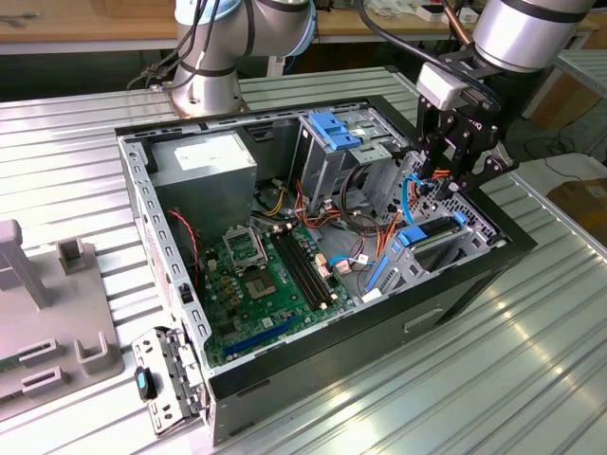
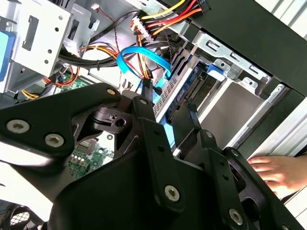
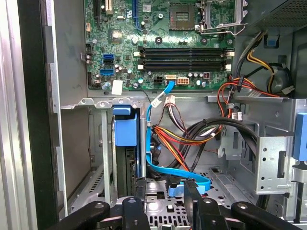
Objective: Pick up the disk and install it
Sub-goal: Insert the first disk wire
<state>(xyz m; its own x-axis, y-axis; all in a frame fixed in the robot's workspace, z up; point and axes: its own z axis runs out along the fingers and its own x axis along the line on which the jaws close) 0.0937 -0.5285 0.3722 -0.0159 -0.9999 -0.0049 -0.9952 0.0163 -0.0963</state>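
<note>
Looks nearly done. Can see the disk [image 1: 429, 237] already down in its slot inside the computer case [image 1: 285, 365], at the middle right of the exterior view. Stands on edge there, with a blue rail [image 3: 127, 127] at the middle left of the first wrist view. Hangs just above it with the gripper [image 1: 446, 185], jaws apart and holding nothing, with only a blue cable [image 3: 173, 188] between the fingers [image 2: 146, 96]. Cannot tell if pushed all the way in. Shows a person's hand [image 2: 276, 173] beside the case, at the lower right of the second wrist view.
</note>
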